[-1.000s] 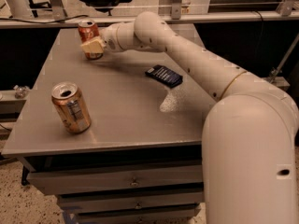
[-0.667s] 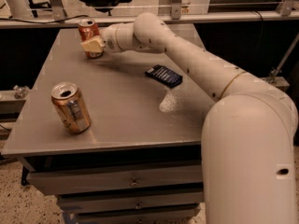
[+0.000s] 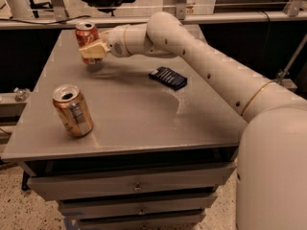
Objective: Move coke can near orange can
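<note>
The coke can (image 3: 86, 31) is in our grasp at the far left corner of the table (image 3: 144, 123). Our fingers (image 3: 97, 49) are clamped on its lower half, so only its red upper body and silver top show above them. We cannot tell whether its base touches the table. Our gripper (image 3: 92, 52) points left, and behind it the pale arm (image 3: 192, 47) stretches back across the table to the right. Beside the arm a dark blue packet (image 3: 168, 77) lies flat near the table's middle. The orange can (image 3: 73, 111) stands upright near the front left edge, well apart from the coke can.
</note>
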Robot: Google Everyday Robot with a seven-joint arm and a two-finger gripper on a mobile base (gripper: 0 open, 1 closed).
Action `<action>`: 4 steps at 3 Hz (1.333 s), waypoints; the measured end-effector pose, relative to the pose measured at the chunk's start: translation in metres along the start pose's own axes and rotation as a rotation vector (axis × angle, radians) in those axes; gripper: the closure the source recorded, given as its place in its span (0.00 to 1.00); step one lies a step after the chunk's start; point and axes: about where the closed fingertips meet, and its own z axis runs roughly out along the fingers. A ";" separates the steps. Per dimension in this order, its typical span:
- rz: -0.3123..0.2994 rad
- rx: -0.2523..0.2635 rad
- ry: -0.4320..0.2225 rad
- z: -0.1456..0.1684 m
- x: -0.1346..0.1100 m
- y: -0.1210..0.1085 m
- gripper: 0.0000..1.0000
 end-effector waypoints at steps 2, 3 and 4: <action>-0.105 -0.170 0.074 -0.053 0.007 0.088 1.00; -0.139 -0.230 0.116 -0.078 0.024 0.120 1.00; -0.163 -0.279 0.131 -0.097 0.038 0.141 1.00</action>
